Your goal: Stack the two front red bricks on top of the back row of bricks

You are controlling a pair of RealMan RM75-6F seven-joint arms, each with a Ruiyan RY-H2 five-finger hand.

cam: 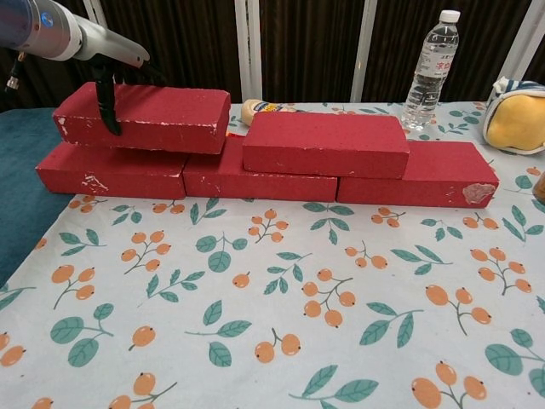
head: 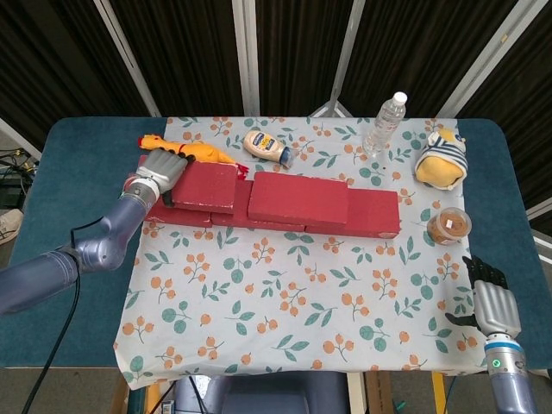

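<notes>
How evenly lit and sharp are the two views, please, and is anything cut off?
Head view: even light, sharp, soft shadows; the right robot hand sits near the frame's bottom edge. Chest view: sharp, the left brick shadowing the row beneath; left robot hand cropped at the corner.

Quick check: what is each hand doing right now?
Left hand: grips the left upper brick, still just above the back row.
Right hand: holds nothing, fingers apart.

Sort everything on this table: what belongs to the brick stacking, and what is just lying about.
Part of the job:
left hand, gripping the upper left brick
upper middle brick, on the row
bottom row of bricks

Lying about:
water bottle
rubber chicken
sauce bottle
striped plush toy
small jar
right hand, idle
</notes>
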